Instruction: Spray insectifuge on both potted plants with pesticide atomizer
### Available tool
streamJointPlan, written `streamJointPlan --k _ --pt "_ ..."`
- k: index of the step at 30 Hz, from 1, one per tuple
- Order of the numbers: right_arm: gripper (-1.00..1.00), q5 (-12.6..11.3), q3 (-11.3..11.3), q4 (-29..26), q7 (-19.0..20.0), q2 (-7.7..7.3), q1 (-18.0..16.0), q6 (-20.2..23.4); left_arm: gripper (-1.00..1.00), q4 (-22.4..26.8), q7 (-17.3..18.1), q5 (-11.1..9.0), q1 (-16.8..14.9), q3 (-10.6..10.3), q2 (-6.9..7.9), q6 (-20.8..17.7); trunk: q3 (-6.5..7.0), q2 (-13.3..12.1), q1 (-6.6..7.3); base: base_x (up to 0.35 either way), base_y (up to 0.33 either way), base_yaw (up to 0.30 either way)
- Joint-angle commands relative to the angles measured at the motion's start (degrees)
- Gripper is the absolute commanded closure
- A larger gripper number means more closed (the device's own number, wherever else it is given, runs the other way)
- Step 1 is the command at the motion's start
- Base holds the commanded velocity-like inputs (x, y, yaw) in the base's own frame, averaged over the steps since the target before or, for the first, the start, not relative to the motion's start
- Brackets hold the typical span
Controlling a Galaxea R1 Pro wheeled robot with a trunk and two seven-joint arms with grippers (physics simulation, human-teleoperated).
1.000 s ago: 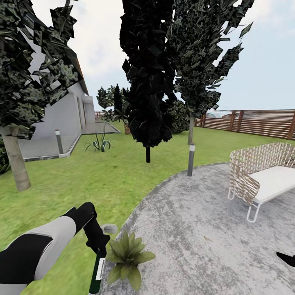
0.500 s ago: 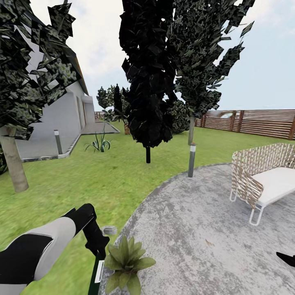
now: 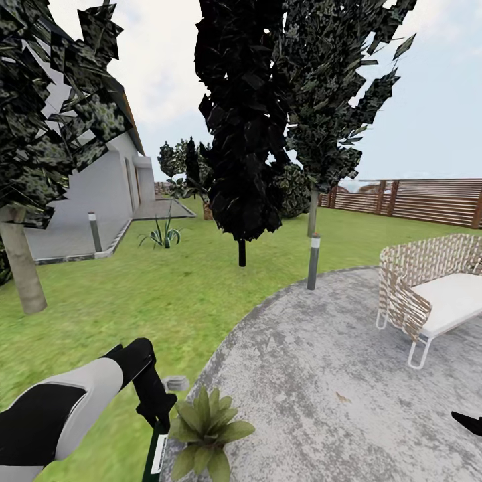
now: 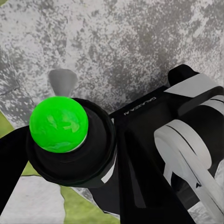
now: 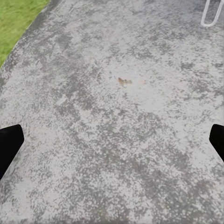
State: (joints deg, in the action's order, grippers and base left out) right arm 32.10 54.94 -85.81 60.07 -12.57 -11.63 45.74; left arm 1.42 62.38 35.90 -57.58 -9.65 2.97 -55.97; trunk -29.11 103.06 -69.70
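Note:
The pesticide atomizer (image 3: 156, 454) is a slim dark green bottle with a white label, hanging at the lower left of the head view. My left gripper (image 3: 159, 420) is shut on its upper part. In the left wrist view its bright green cap (image 4: 59, 123) sits between the black fingers (image 4: 140, 172). One potted plant (image 3: 204, 428), a low rosette of olive leaves, sits right beside the bottle at the patio's edge. My right gripper (image 5: 112, 144) is open over bare paving, and its dark tip (image 3: 468, 423) pokes in at the lower right of the head view.
The grey round patio (image 3: 321, 375) spreads ahead, with lawn (image 3: 167, 288) to its left. A wicker bench (image 3: 428, 294) stands at right and a bollard lamp (image 3: 312, 261) at the patio's far edge. Behind are dark trees (image 3: 244, 134), a trunk (image 3: 23, 268), an agave (image 3: 163, 234) and the fence (image 3: 428, 199).
The whole picture has shifted slightly, so the camera has moved. My left hand with the atomizer sits a little lower in the head view, still beside the plant.

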Motion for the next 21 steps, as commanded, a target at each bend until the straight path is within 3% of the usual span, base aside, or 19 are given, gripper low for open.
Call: streamJointPlan --k 1,7,14,21 --pt "-1.00 0.5 0.1 -0.1 0.6 0.00 -0.1 0.2 1.00 0.1 0.6 0.0 0.0 -0.4 0.02 -0.3 -0.12 0.0 0.00 0.000 0.000 0.042" --pt "-1.00 0.5 0.1 -0.1 0.6 0.00 -0.1 0.2 1.00 0.3 0.6 0.0 0.0 -0.6 0.07 -0.3 -0.56 0.0 0.00 0.000 0.000 0.091" --pt "-1.00 0.5 0.1 -0.1 0.6 0.00 -0.1 0.2 1.00 0.4 0.6 0.0 0.0 -2.6 0.11 -0.3 -0.80 0.0 0.00 0.000 0.000 0.046" --pt "-1.00 0.5 0.1 -0.1 0.6 0.00 -0.1 0.2 1.00 0.6 0.6 0.0 0.0 -2.7 0.11 -0.3 -0.81 0.0 0.00 0.000 0.000 0.002"
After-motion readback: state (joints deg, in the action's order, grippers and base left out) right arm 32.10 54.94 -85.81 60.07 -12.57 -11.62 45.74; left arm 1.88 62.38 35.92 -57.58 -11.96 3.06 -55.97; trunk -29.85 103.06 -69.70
